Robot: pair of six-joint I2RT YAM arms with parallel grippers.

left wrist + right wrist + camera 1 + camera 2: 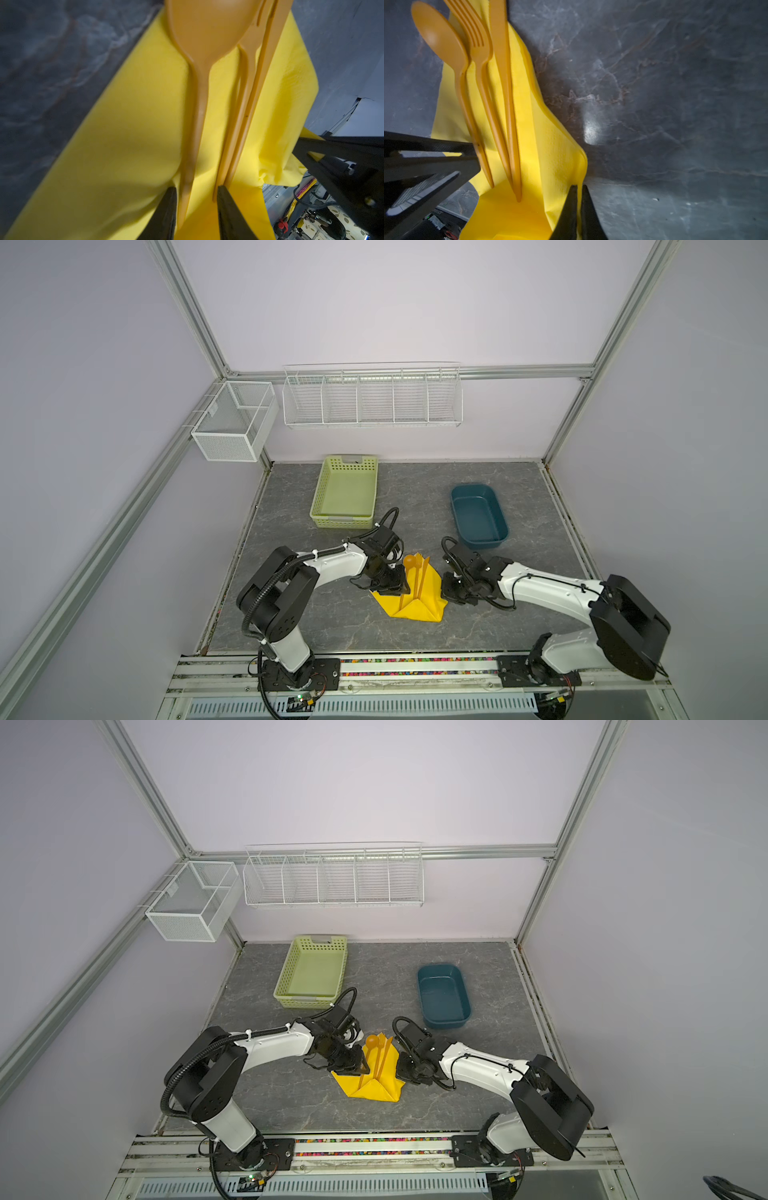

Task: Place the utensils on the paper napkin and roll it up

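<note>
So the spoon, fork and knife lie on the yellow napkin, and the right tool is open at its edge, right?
No: the right tool is shut, pinching the edge of the paper napkin, as the right wrist view shows. The spoon, fork and knife do lie on it.

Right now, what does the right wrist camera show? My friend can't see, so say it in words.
A spoon, fork and knife lie side by side on a yellow napkin on a grey table. The right gripper pinches the napkin's edge; the left gripper sits by the spoon's handle.
</note>
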